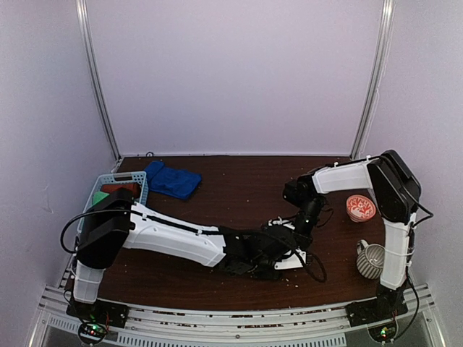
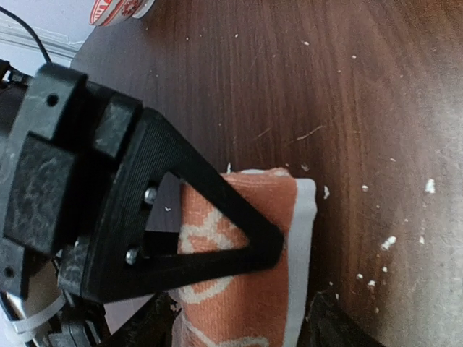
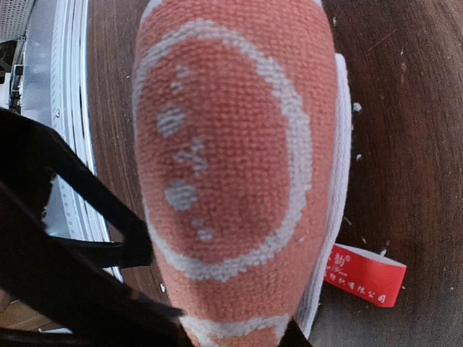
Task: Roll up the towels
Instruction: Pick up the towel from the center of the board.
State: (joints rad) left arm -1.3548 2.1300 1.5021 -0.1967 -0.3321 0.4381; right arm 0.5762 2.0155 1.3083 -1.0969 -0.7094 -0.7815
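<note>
Four towels: orange patterned towel (image 3: 231, 159) pinched by right gripper (image 1: 299, 240) near the front edge, left gripper (image 1: 269, 259) spread unreadable; blue towel (image 1: 172, 180) beside basket (image 1: 108, 178), green towel (image 1: 99, 197) and dark red towel (image 1: 119, 189) inside; table (image 1: 239, 188) centre open.

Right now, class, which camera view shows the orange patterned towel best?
Right wrist: the orange towel fills the frame, its white ring pattern and weave sharp. Left wrist shows only part of it, partly blocked. Top external barely shows it.

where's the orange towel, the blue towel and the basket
orange towel (image 3: 231, 181), right wrist view, inside the white ring of its pattern
blue towel (image 1: 172, 181), top external view, middle of the cloth
basket (image 1: 123, 176), top external view, far rim
</note>
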